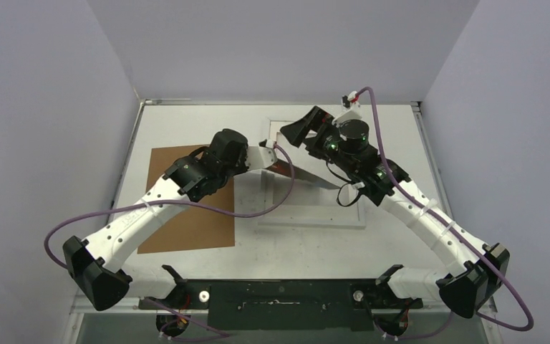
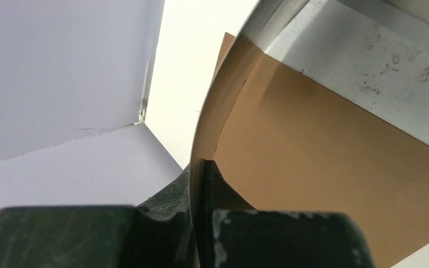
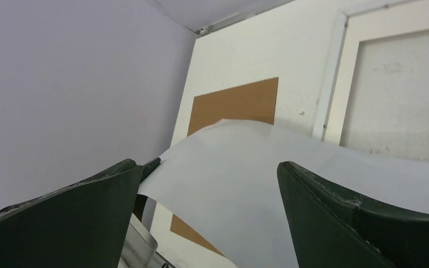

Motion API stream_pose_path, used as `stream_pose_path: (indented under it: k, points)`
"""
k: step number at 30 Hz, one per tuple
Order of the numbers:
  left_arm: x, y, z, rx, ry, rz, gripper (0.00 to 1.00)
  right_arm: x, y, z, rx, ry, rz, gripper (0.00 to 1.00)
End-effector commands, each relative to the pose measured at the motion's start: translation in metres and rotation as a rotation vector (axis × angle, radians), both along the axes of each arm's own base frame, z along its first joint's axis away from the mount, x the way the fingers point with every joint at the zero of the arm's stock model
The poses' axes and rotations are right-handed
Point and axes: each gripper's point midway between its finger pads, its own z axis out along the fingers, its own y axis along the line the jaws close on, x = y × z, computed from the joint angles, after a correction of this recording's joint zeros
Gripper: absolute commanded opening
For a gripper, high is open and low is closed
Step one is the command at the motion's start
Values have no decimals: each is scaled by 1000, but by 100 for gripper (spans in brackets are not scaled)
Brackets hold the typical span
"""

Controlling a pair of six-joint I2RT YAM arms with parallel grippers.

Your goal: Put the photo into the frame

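Our left pincer [image 2: 200,178] grips the photo [image 1: 295,171] by one edge, bowed above the frame [image 1: 308,213] lying on the table [image 1: 200,129]. Our right pincer [image 3: 209,167] gapes wide, holding nothing. We judge placement in hand: next, square it over the frame and lower.

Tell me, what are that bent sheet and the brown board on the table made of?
The photo looks like thin photo paper: it curves smoothly without creasing, and its back is plain white. The backing board seems to be cardboard or perhaps fibreboard: matte brown, flat and unprinted.
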Motion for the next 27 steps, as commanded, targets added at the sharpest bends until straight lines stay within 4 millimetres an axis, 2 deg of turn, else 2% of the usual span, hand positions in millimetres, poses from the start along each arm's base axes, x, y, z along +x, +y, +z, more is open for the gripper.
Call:
stream_pose_path:
  k: [1,3,5,8,11,14,17,22,24,27]
  points:
    - [6,-6,-5,-36,1,38,0,-11,-2,-15,30,97,-34,98]
    - [8,-8,-6,-48,17,43,0,-13,-4,-13,18,99,-48,98]
    - [11,-10,-1,-68,24,52,0,-10,-10,-2,-5,71,-74,98]
    - [16,-11,10,-108,30,78,0,3,-27,31,-66,0,-137,98]
    - [25,2,18,-156,63,161,0,8,-50,70,-132,-77,-223,98]
    - [39,26,27,-219,74,269,0,7,-65,89,-137,-114,-279,98]
    - [50,51,39,-268,49,357,0,5,-63,90,-120,-111,-269,98]
    - [49,65,61,-301,-12,406,0,8,-49,78,-78,-78,-228,97]
    - [44,66,59,-302,-14,410,0,8,-40,72,-57,-59,-200,95]
    - [35,66,37,-290,42,428,0,7,-27,58,-1,-18,-157,93]
